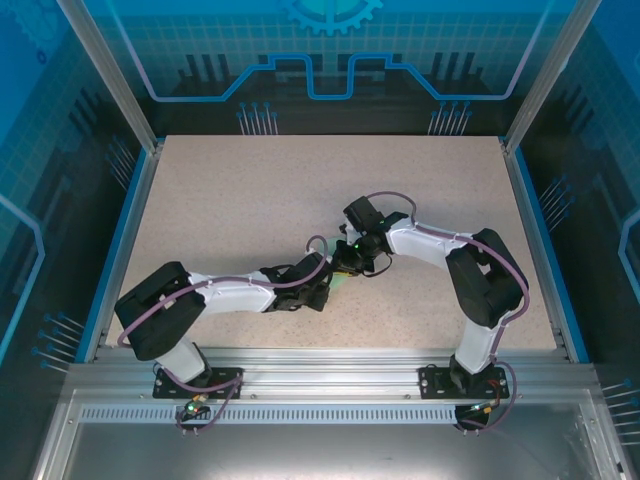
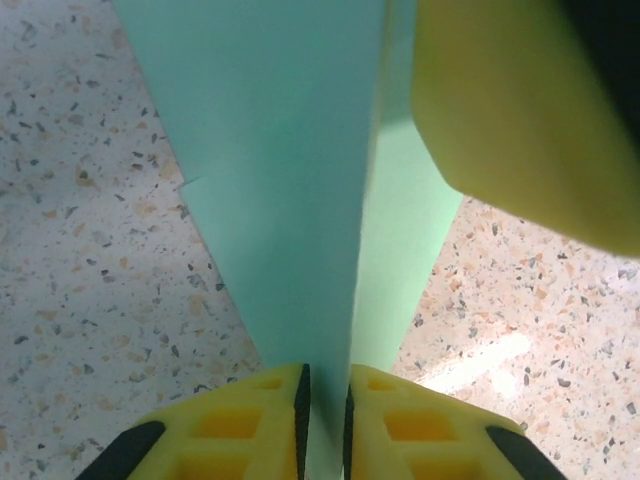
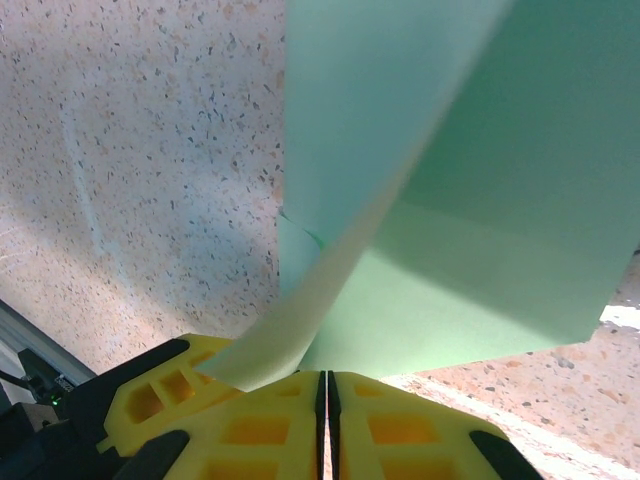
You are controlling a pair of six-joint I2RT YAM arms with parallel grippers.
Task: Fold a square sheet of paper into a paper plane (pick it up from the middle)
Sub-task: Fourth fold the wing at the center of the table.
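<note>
Holding the paper sheet (image 2: 280, 150) in the air over the middle of the table (image 1: 250, 200), a little toward the table's near edge and off its speckled surface. Closing on it with the left gripper (image 2: 325, 375), reaching in from the table's left side: not yet clamped on the narrow lower end of a fold, with nothing but paper between the yellow fingers. Pinching it with the right gripper (image 3: 327, 378), reaching in from the table's right side: pressed tight together, seemingly on the sheet's near edge, though hard to say with how much paper inside. Creased into at least two layers, with one flap raised and blurred close to the right wrist camera.

Likely to handle as almost weightless, both limp and springy. Prone to sag or bow away from any grip, to slide between smooth pads, and to take a stray crease or tear under a tug.

Best taken on the doubled fold, close to the crease line, not by a single free corner. Best gripped lightly but firmly. Best kept slack between both grips and never pulled taut, to avoid a rip at the fold.
</note>
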